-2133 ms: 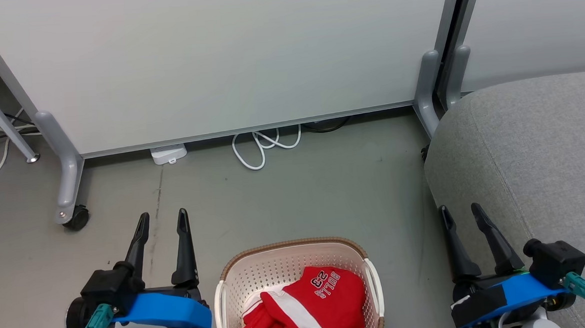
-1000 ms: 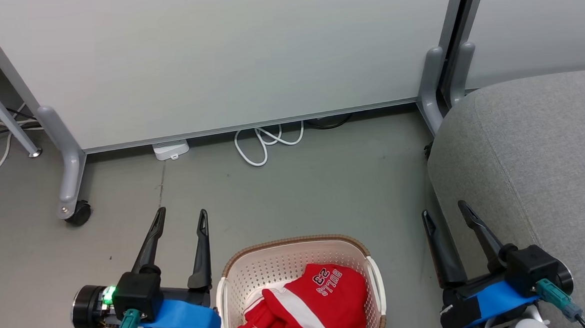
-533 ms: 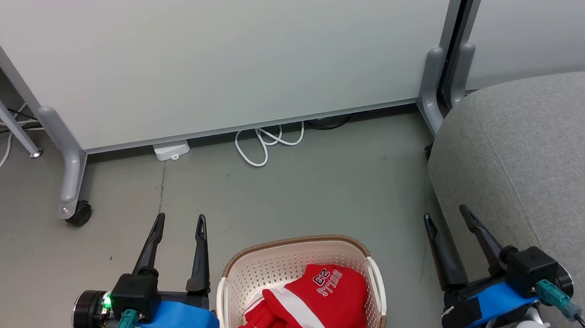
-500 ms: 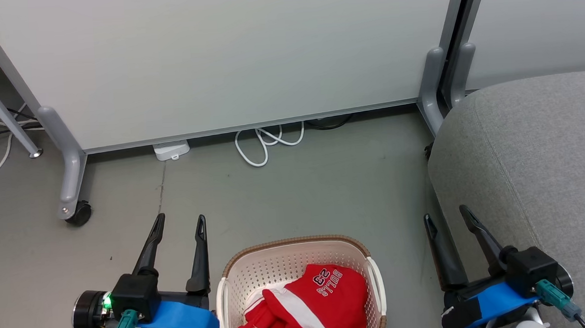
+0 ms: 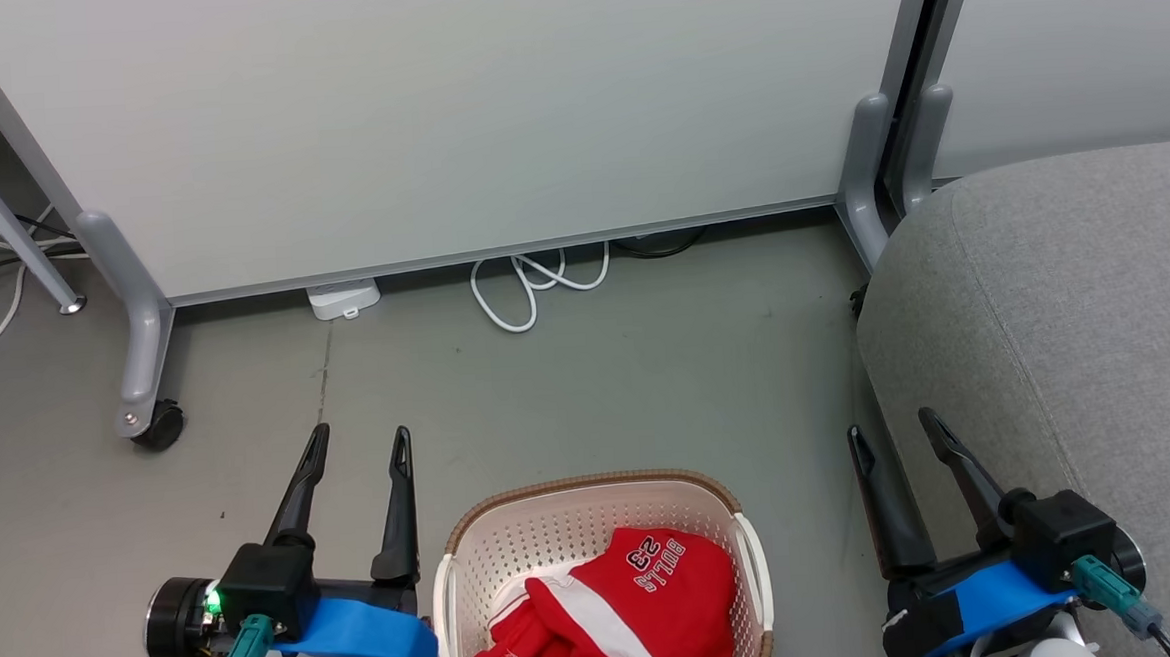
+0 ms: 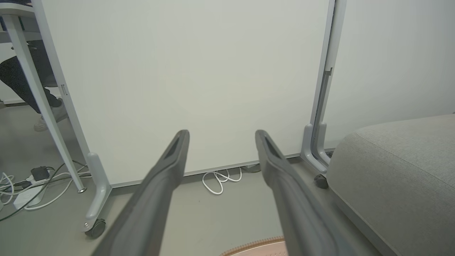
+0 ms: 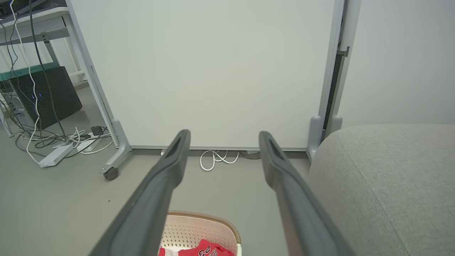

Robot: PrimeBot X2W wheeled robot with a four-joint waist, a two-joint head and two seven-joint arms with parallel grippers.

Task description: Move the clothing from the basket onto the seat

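Note:
Red clothing [image 5: 620, 612] with white stripes, topped by a jersey lettered "BULLS 23", lies in the cream basket [image 5: 556, 530] at the bottom centre of the head view. The basket's brown rim [image 6: 256, 245] peeks into the left wrist view, and the right wrist view shows the basket [image 7: 199, 227] with a scrap of red clothing [image 7: 209, 249]. The grey seat [image 5: 1074, 303] fills the right side. My left gripper [image 5: 361, 448] is open, left of the basket and above the floor. My right gripper [image 5: 894, 430] is open between basket and seat, holding nothing.
A white partition on grey wheeled legs [image 5: 135, 342] stands ahead, with a second leg [image 5: 861, 154] near the seat's corner. A white cable loop [image 5: 528, 286] and a small white adapter [image 5: 343, 299] lie under it. Cables and a power strip [image 7: 53, 156] lie at far left. Bare grey floor lies beyond the basket.
Since two seconds ago both arms rotated at the wrist and drew slightly inward, and the view shifted a little. Over the last half second nothing visibly moved.

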